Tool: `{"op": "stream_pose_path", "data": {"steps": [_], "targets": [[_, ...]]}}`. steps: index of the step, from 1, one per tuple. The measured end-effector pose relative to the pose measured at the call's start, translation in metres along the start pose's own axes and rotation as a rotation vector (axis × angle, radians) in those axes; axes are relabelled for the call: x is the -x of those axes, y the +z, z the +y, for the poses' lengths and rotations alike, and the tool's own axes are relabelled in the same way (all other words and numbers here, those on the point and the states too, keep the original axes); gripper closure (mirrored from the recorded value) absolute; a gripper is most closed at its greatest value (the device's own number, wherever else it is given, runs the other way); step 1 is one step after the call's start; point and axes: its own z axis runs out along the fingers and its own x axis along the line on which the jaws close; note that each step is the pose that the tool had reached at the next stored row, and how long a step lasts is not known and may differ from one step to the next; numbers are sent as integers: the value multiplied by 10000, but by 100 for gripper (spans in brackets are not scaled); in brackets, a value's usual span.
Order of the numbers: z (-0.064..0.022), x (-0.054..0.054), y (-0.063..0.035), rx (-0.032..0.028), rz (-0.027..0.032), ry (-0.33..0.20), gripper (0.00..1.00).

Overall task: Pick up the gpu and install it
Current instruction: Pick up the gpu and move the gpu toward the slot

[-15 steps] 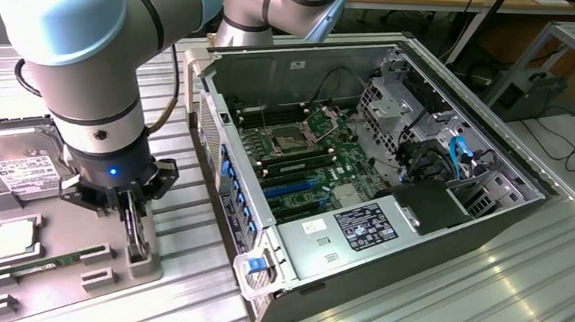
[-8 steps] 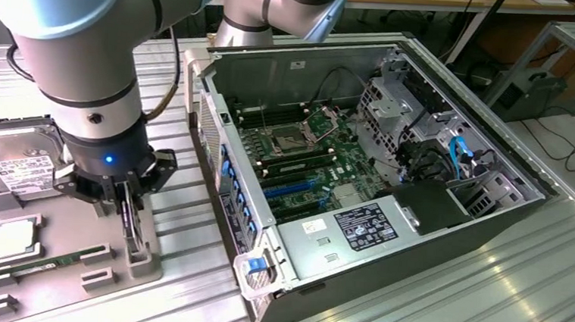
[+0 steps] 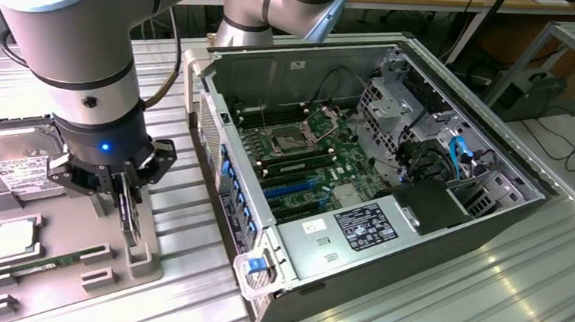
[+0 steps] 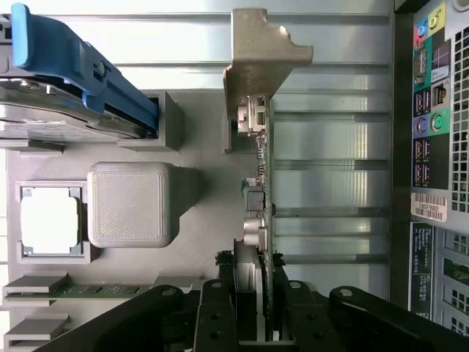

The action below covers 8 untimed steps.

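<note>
While the gpu (image 3: 129, 222) stands on edge at its holder on the grey tray (image 3: 60, 225), the claw (image 3: 126, 195) sits down over it, part closed, with one finger against each face of the card. The card's silver bracket (image 4: 256, 59) is at the end farthest from the claw. A hard drive (image 3: 9, 160) lies on the same tray toward the exterior view's left. The open computer case (image 3: 368, 174) stands on the counter (image 3: 481, 296) just beside the tray.
</note>
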Motion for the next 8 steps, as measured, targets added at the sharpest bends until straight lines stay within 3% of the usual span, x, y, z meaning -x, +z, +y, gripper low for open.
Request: {"op": "stream_pose_path", "data": {"steps": [8], "targets": [[0,-1,-12,9,5,0,71]]}}
